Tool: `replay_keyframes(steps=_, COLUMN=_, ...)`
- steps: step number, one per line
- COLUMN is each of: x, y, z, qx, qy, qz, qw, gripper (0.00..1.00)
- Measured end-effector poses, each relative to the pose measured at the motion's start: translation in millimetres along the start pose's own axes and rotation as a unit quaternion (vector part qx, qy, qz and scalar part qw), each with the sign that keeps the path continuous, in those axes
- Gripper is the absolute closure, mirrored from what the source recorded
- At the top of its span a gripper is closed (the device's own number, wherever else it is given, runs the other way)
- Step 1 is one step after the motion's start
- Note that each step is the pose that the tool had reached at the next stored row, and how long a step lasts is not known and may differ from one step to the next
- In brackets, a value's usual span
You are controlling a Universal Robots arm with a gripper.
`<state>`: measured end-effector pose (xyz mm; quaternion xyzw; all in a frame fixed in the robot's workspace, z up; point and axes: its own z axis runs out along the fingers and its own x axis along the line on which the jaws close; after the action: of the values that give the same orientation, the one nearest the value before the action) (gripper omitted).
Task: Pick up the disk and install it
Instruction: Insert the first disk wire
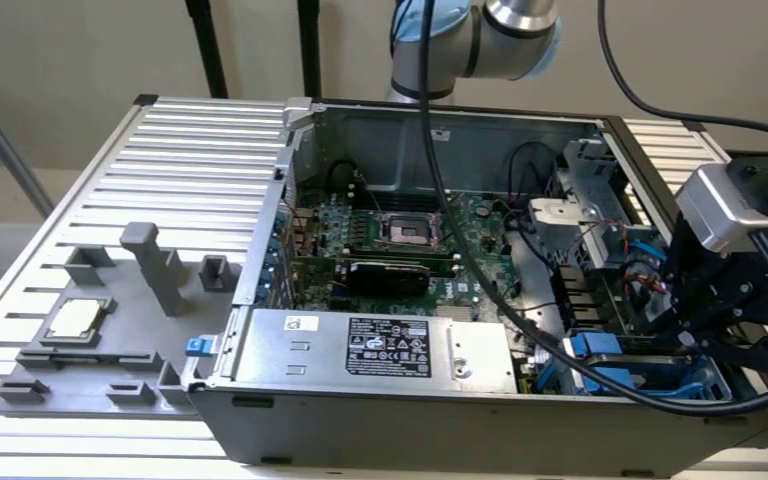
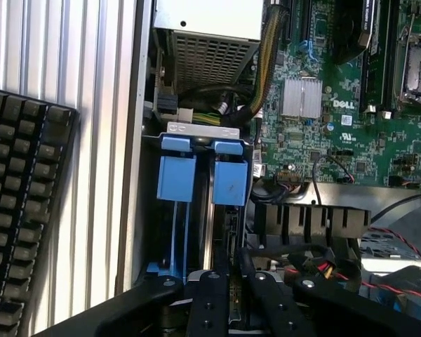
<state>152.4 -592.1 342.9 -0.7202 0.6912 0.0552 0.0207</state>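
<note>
An open desktop computer case [image 1: 357, 425] lies on its side on a ribbed metal tabletop [image 1: 197, 150], with the motherboard [image 1: 398, 235] and a silver power supply [image 1: 384, 350] with a black-and-white label exposed inside. The robot arm [image 1: 511, 35] reaches over the far wall of the case, and its black wrist unit hangs at the corner of the case on the exterior view's right, over the drive bay. In the wrist view the gripper [image 2: 237, 284] points into that bay. Its two black fingers [image 2: 209, 302] sit close together, clamped on the thin edge of the disk [image 2: 230, 184], which stands on edge in a slot, its bright blue carrier end against the bay's silver bracket. A second blue carrier [image 2: 177, 179] stands just beside it in the neighbouring slot. Outside the case, a black keyboard [image 2: 21, 210] rests on the tabletop. At the exterior view's left, a grey fixture tray [image 1: 104, 375] holds a small square processor chip [image 1: 75, 318].
</note>
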Motion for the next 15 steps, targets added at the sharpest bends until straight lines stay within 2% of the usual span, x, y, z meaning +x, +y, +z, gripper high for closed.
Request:
replay_keyframes(steps=5, x=-0.7, y=1.9, z=0.7, qx=0.0014, qy=-0.0004, qz=0.006, qw=1.0, gripper=0.84)
replay_keyframes(steps=15, x=-1.7, y=3.3, z=1.7, qx=0.0052, qy=-0.0016, qz=0.034, qw=0.9994, gripper=0.84)
